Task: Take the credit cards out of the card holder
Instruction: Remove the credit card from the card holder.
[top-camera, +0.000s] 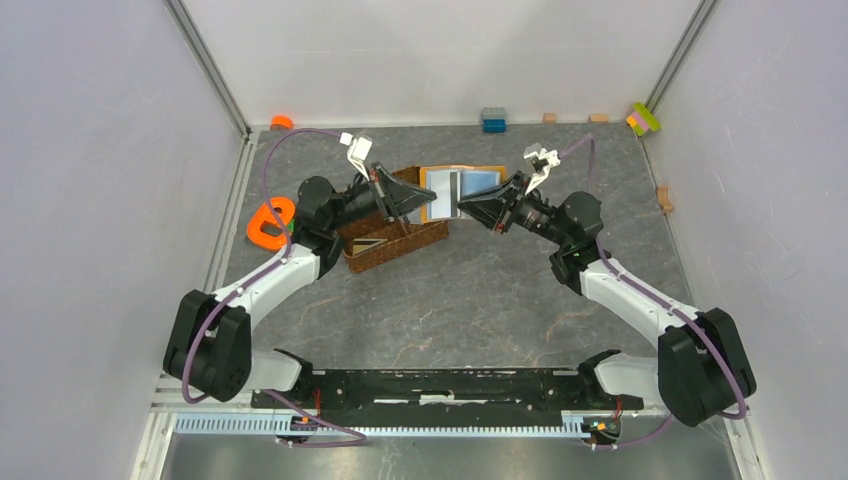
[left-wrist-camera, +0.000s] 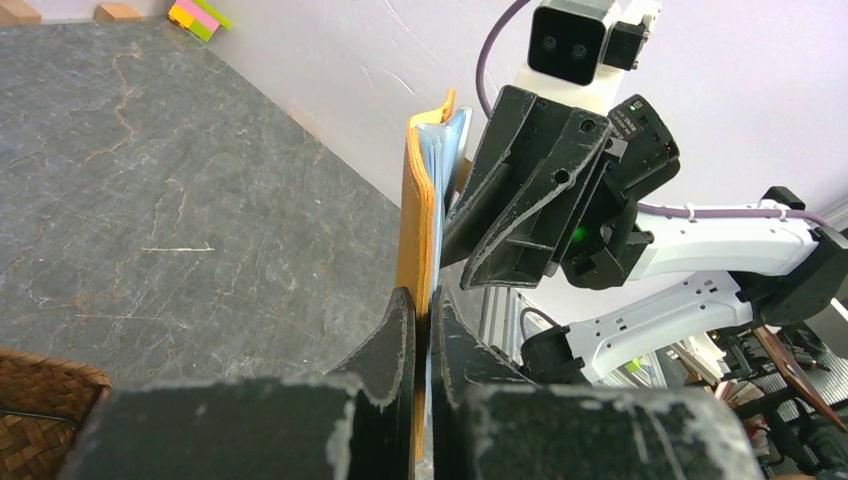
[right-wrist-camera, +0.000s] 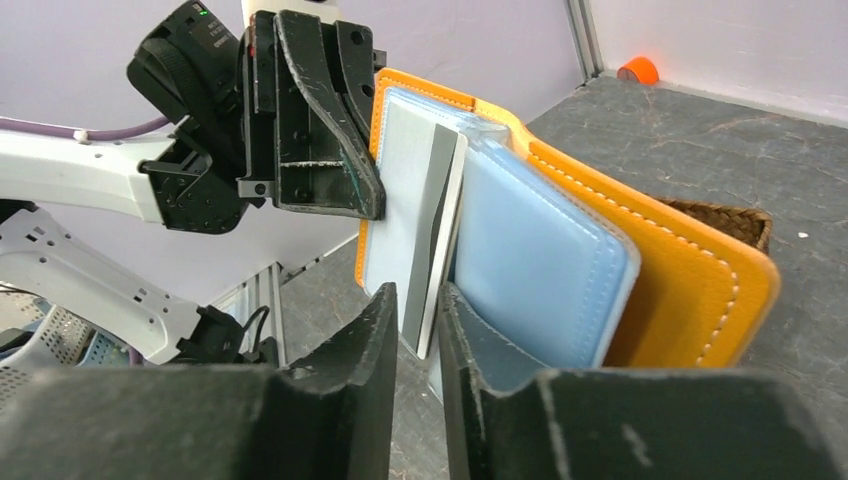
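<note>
**Card holder held open in mid-air, 1 card between the right fingers**

The desk (top-camera: 450, 300) carries the brown woven tray (top-camera: 425, 238) at about 10 o'clock from its centre. The tray plays no part in this step.

The card holder (right-wrist-camera: 690, 280) is raised off the desk at about 12 o'clock, opened flat with its pale blue lining facing the right arm. That pose likely serves to present the slots to the other arm.

The left hand (left-wrist-camera: 422, 300) comes in from 9 o'clock. Its fingers are pressed together on the holder's edge, orange cover and lining both pinched, which braces it against a pull.

1 pale credit card (right-wrist-camera: 432, 215) stands out of a slot. Its lower edge reaches down toward 6 o'clock in the right wrist view, into the narrow gap of the right hand (right-wrist-camera: 415, 295). Those fingers flank the card, but I cannot tell whether they actually press on it.

Hard to make out:
- How many more cards sit in the slots.
- What the tray holds, since the left arm covers part of it.
- The snap tab, which shows in no view.
</note>
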